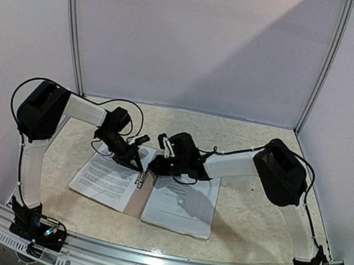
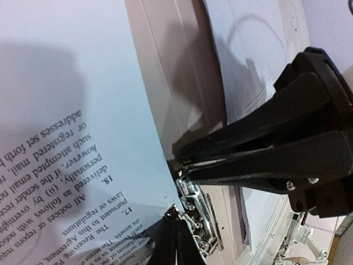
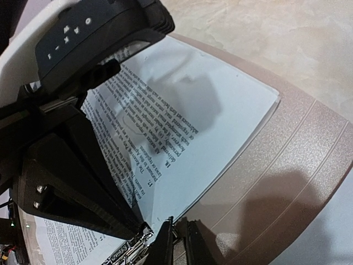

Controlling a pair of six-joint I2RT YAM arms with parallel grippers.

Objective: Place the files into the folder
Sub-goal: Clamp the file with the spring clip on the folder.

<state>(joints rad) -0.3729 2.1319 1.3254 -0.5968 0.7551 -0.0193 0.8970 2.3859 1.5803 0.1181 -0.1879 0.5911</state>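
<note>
Closest to the left wrist lens: my left tool (image 2: 175,218), fingers pressed together, tips touching the metal clip (image 2: 197,212) on the spine of the folder (image 2: 176,72).

My right tool (image 2: 182,160) comes in from the opposite side, tips at the same clip. Its fingers are nearly together, but the angle is poor and I cannot tell if they nip the lever or only lean on it.

The folder lies open on the desk (image 1: 252,213) with the files on it: printed sheet (image 1: 108,179) on the left leaf, white stack (image 1: 181,208) on the right leaf, inner edges beside the clip.

Risks, my judgement:
- Both tools crowd one small clip, so any sideways move knocks one into the other.
- Polished metal and narrow tips: a slip lets the clip snap shut on no paper.
- The printed sheet's inner edge lies flat on its leaf but could crease or ride over the clip.
- A downward push on the spine may skid the folder and shift both piles out of line.
</note>
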